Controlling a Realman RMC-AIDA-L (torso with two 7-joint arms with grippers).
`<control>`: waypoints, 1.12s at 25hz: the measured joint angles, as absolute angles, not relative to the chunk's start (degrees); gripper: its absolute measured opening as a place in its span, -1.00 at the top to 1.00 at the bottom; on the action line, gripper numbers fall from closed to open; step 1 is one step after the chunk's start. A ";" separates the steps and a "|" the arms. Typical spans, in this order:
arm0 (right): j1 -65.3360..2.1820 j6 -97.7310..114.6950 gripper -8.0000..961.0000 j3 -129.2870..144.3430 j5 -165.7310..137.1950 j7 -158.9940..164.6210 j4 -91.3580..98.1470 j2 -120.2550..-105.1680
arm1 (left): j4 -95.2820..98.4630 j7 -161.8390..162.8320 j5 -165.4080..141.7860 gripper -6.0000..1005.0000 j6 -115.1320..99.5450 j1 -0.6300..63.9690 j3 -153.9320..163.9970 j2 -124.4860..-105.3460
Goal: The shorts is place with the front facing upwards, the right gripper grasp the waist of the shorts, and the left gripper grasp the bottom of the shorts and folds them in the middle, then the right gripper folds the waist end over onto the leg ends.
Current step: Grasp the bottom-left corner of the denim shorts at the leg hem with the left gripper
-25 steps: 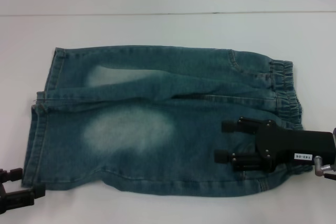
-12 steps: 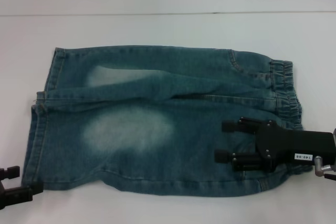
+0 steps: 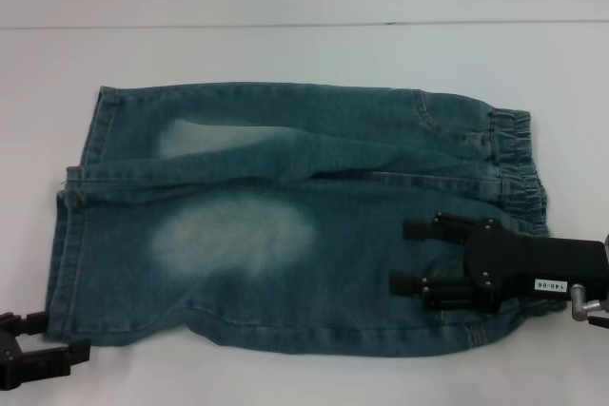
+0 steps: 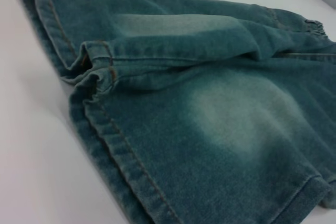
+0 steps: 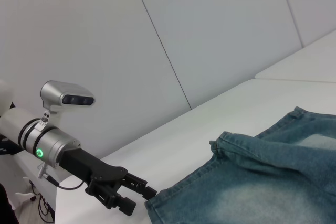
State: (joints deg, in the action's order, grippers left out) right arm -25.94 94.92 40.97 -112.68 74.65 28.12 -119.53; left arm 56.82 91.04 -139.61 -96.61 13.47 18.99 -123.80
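Note:
The shorts (image 3: pixel 285 225) lie flat on the white table, front up, blue-green denim with pale thigh patches. The puckered waist (image 3: pixel 519 164) is at the right and the leg ends (image 3: pixel 81 187) at the left. My right gripper (image 3: pixel 400 256) is open, black with a white label, and sits over the near part of the shorts just inside the waist. My left gripper (image 3: pixel 52 338) is open and low at the near left corner, beside the near leg's hem (image 4: pixel 113 145). The right wrist view shows the left gripper (image 5: pixel 140 201) with its green ring light, its fingertips right next to the hem corner.
The white table (image 3: pixel 285 382) extends around the shorts, with its far edge (image 3: pixel 304 24) against pale wall panels (image 5: pixel 210 35). A narrow strip of table lies between the shorts and the near edge.
My left gripper has shifted slightly right, closer to the near hem corner. The right gripper and the shorts have not visibly moved.

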 joint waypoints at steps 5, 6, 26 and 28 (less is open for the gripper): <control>-25.79 94.92 -0.97 40.97 -112.70 74.61 28.13 -119.53 | 56.86 91.05 -139.48 -0.83 -97.21 13.69 19.02 -123.83; -25.77 94.92 -0.97 40.96 -112.70 74.59 28.12 -119.53 | 56.87 91.05 -139.36 -0.83 -97.40 13.73 18.95 -123.83; -25.66 94.76 -0.97 40.95 -112.94 74.44 27.96 -119.53 | 56.96 90.73 -139.30 -0.81 -96.62 14.06 18.69 -123.84; -25.66 94.75 -0.97 40.95 -112.94 74.44 27.95 -119.53 | 57.00 90.76 -139.36 -0.81 -95.83 14.06 18.72 -123.84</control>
State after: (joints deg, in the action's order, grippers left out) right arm -25.66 94.75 40.95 -112.94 74.44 27.95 -119.53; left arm 57.00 90.76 -139.36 -95.83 14.06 18.72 -123.84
